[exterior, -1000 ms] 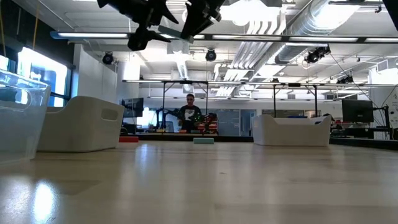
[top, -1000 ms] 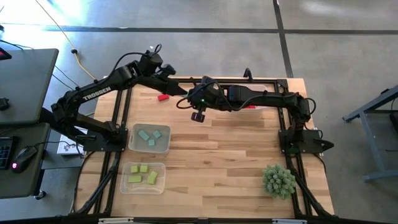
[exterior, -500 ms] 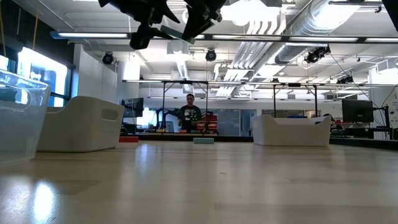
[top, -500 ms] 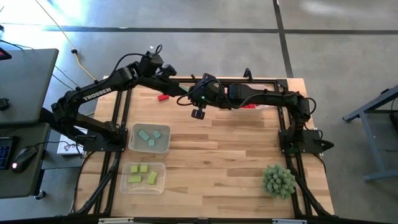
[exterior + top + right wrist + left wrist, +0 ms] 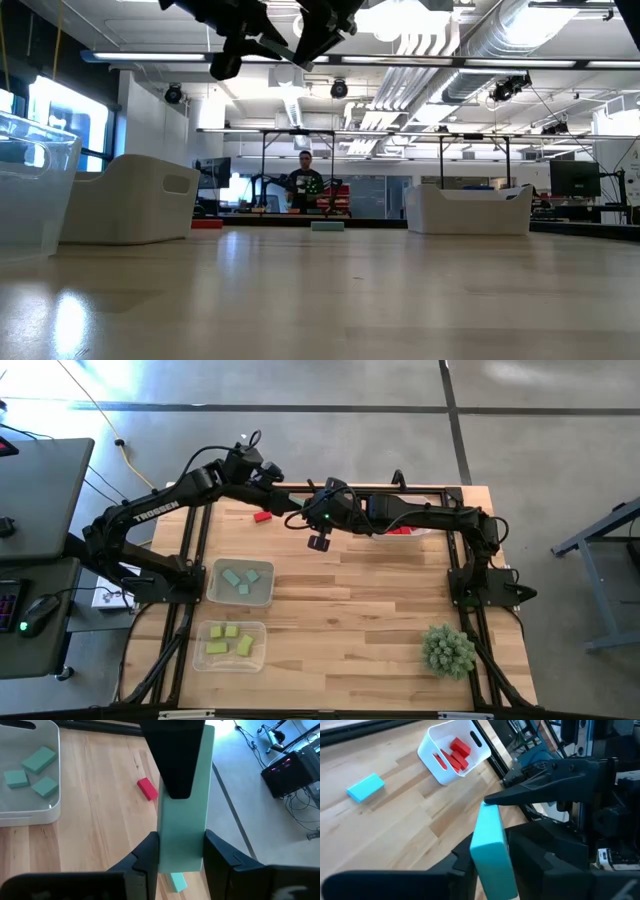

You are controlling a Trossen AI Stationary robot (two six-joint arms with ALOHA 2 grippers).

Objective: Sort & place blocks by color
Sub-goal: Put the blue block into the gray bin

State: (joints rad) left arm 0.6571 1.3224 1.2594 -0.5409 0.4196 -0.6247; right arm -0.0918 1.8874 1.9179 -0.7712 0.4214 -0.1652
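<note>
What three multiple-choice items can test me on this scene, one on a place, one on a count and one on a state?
1. Where is the plant ball?
A. inside a tray
B. on the table, near the right arm's base
C. between the two arms' fingers

2. How many teal blocks lie in the grey tray?
A. one
B. three
C. six

3. What is the state of the teal bar?
A. flat on the wood
B. in a tray
C. in the air, gripped by the left end effector and the right end effector

Key: 1 B, it sits on bare wood there; 2 B, three show; 3 C, both wrist views show fingers on it.
</note>
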